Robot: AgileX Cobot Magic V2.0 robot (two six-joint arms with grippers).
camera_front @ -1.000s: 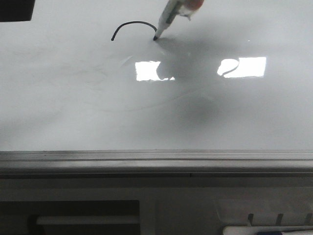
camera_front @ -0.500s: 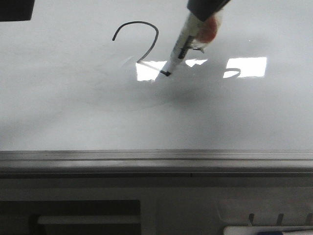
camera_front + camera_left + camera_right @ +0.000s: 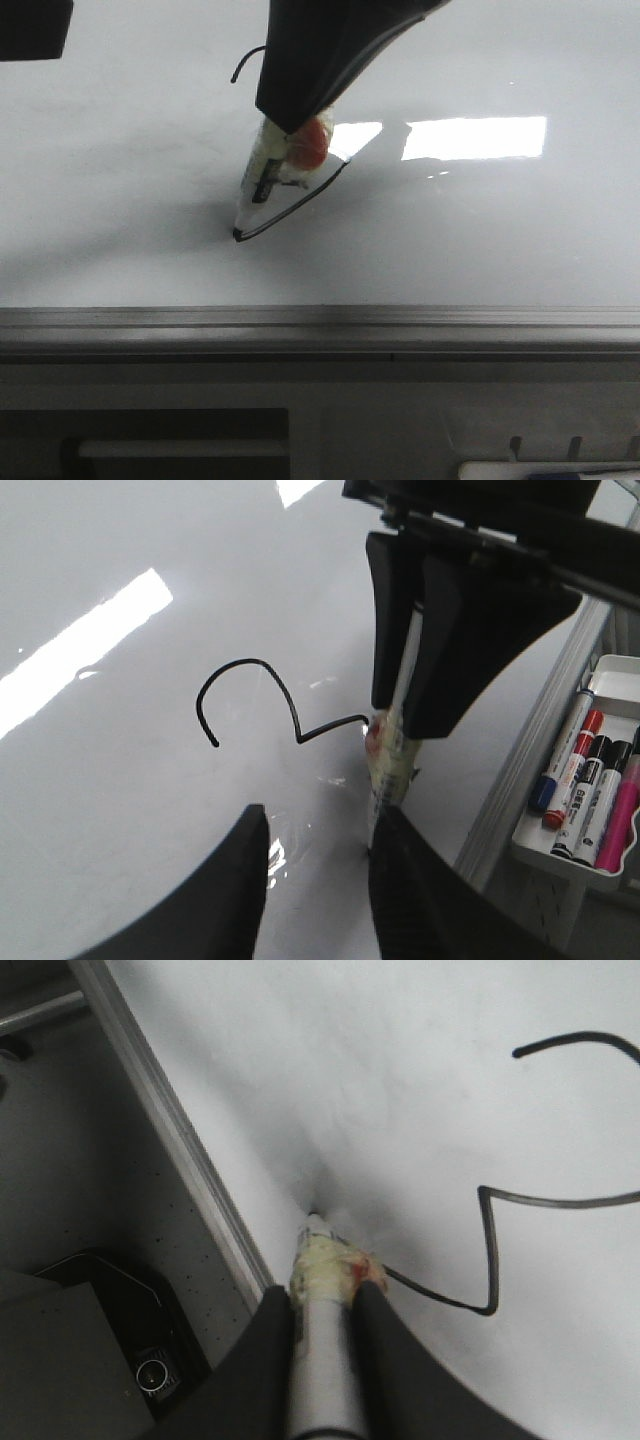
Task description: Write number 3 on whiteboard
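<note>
A marker point(image 3: 262, 180) is gripped in the right claw point(image 3: 322, 1305), with one finger point(image 3: 262, 1360) pressed on each side of its barrel. The marker is tilted, and its tip is in contact with the whiteboard point(image 3: 480, 240) at the near end of the drawn line. Pale tape with a red patch is wrapped around the barrel just above the tip.

The number 3 point(image 3: 265, 702) is drawn as a thin black line on the whiteboard, near its middle in the front view. A rounded top arc, a sharp inward corner and a long lower stroke slanting toward the near left are visible. In the front view most of the arc is hidden behind the right arm; only its left end and the lower stroke are exposed.

The left claw point(image 3: 315, 880) is held open above the board, gripping nothing, just beside the marker.

Bright window reflections are seen on the glossy surface. The grey frame point(image 3: 320, 325) runs along the near edge. A tray point(image 3: 560, 855) with several markers is mounted beyond the frame.
</note>
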